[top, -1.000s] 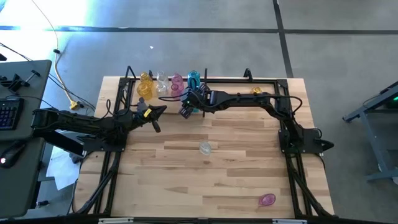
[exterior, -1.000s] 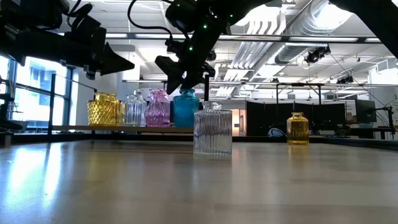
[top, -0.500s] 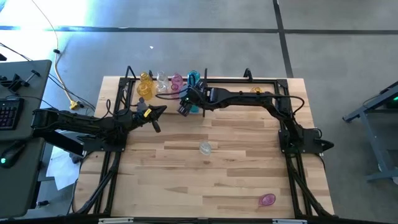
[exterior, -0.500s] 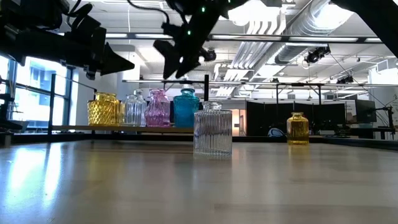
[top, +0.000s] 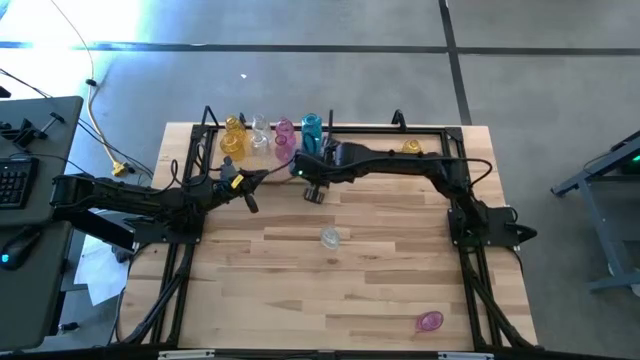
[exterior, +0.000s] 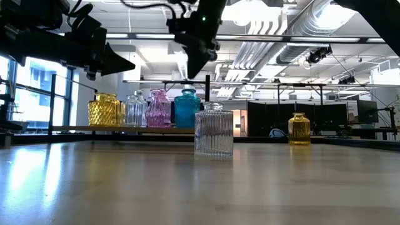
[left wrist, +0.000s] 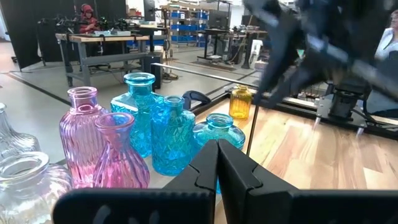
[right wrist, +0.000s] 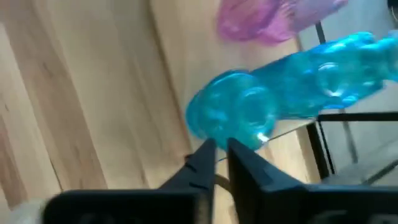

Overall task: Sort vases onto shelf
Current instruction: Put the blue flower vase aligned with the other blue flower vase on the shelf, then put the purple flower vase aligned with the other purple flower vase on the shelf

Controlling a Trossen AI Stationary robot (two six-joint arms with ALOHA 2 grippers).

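Yellow (top: 233,137), clear (top: 260,135), pink (top: 285,133) and teal (top: 312,125) vases stand grouped at the far left on the shelf (top: 370,128), a raised wooden board. Another yellow vase (top: 411,147) stands at the table's far right. A clear ribbed vase (exterior: 214,130) stands mid-table, and a pink one (top: 430,321) lies near the front right. My right gripper (right wrist: 218,149) hangs shut above the table, just on the near side of the teal vases (right wrist: 233,118), touching nothing. My left gripper (left wrist: 217,152) is shut and level, on the near side of the group's left part.
The shelf's upright rod (exterior: 207,100) stands beside the teal vase (exterior: 187,109). Bare wood lies between the mid-table clear vase and the table's near edge. A desk with a keyboard (top: 15,180) stands off the table's left side.
My right gripper has risen away from the teal vases, moved a little toward the table's near edge and rolled. Its fingers, spread wide before, have shut on nothing. The vases have stayed where they were.
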